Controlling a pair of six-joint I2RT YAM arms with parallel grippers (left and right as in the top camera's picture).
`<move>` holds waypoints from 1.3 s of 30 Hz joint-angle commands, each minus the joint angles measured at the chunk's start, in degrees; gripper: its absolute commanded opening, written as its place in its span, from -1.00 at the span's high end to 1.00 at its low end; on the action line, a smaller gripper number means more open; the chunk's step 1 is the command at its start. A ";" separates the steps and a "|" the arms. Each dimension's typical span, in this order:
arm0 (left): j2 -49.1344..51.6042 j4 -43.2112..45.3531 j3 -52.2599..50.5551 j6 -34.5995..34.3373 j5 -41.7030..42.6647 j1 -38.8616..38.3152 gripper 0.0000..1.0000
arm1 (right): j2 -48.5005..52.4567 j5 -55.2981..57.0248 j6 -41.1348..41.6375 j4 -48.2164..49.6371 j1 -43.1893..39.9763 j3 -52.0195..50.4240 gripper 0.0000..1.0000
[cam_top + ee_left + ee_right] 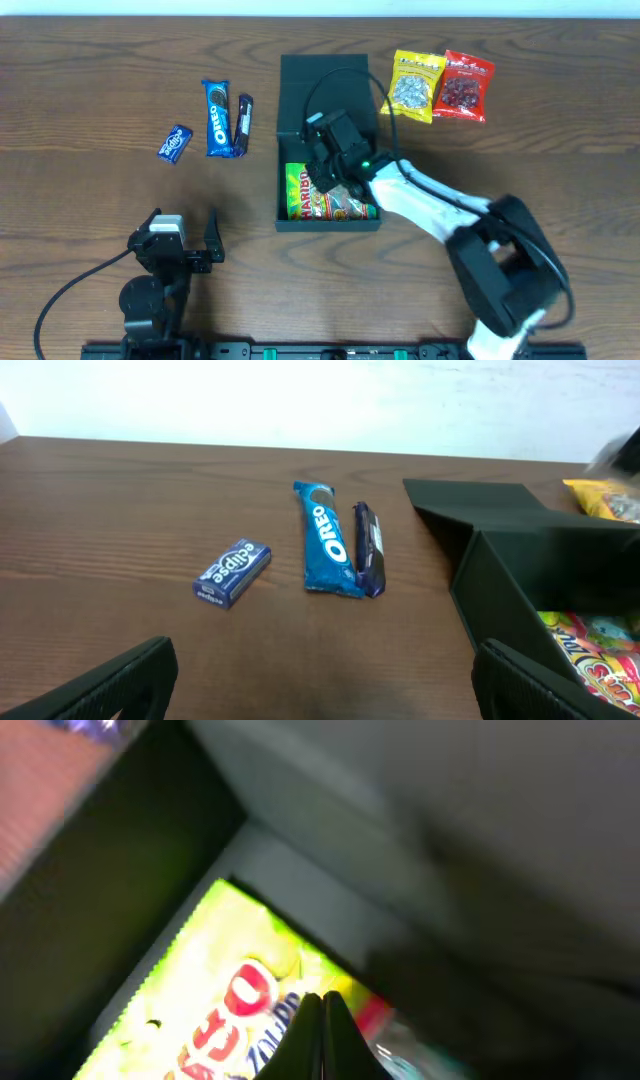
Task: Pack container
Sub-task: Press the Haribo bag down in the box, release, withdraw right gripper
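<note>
Right fingers (322,1025) pressed together, tips down inside the container (300,100), just over the Haribo bag (322,200) at its far end; nothing visibly pinched between them. Left fingers (130,678) spread wide, empty, low over the bench (80,90) near the front edge, well apart from every item. Container at bench centre, open, flap lid laid back on the far side. Probably light and stiff-walled, matte and so unlikely to slip in a grip, yet apt to slide on the wood if nudged; thin flap likely to flex. Best hold judged to be a side wall's rim, or the flap's free edge for closing. Left of container: Oreo pack (217,118), dark bar (243,120) just beside it, Eclipse box (175,143) further out. Right of the flap: yellow bag (417,85) and red bag (467,85), side by side.
</note>
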 commanded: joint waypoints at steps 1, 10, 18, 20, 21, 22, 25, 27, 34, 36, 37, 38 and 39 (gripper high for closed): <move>-0.33 -0.44 -1.55 0.66 -0.33 0.31 -0.90 | -2.49 8.24 -0.50 -2.49 0.37 -0.20 0.97; -0.33 -0.44 -1.55 0.63 -0.33 0.31 -0.90 | -2.14 8.90 0.02 -14.05 -1.16 -0.22 0.97; -0.33 -0.44 -1.55 0.66 -0.33 0.31 -0.90 | 2.29 9.07 0.00 -11.80 -2.56 -0.24 0.97; -0.33 -0.44 -1.55 0.66 -0.33 0.31 -0.90 | 2.58 9.07 1.33 -13.22 -2.73 -0.24 0.97; -0.33 -0.44 -1.55 0.66 -0.33 0.31 -0.91 | 2.58 9.07 1.92 -14.14 -2.73 -0.24 0.97; -0.33 -0.44 -1.55 0.66 -0.33 0.31 -0.90 | 2.58 9.07 2.34 -14.91 -2.73 -0.24 0.97; -0.33 -0.44 -1.55 0.66 -0.33 0.31 -0.90 | 2.58 9.07 2.32 -16.55 -2.73 -0.24 0.97; -0.33 -0.44 -1.55 0.63 -0.33 0.31 -0.90 | 2.56 9.05 2.32 -16.17 -2.73 -0.22 0.98; -0.33 -0.44 -1.55 0.66 -0.33 0.31 -0.90 | -0.66 8.39 2.32 -14.14 -2.62 0.61 0.97; -0.33 -0.44 -1.55 0.63 -0.33 0.31 -0.91 | -3.23 7.17 2.34 -14.14 -2.56 1.01 0.97; -0.33 -0.44 -1.55 0.63 -0.35 0.31 -0.90 | -5.42 6.23 2.32 -14.16 -2.56 1.22 0.97; -0.33 -0.44 -1.55 0.66 -0.33 0.31 -0.90 | -7.41 5.51 2.32 -14.23 -2.56 1.42 0.97; -0.33 -0.44 -1.55 0.66 -0.33 0.31 -0.90 | -10.60 4.94 2.32 -14.25 -2.56 1.53 0.97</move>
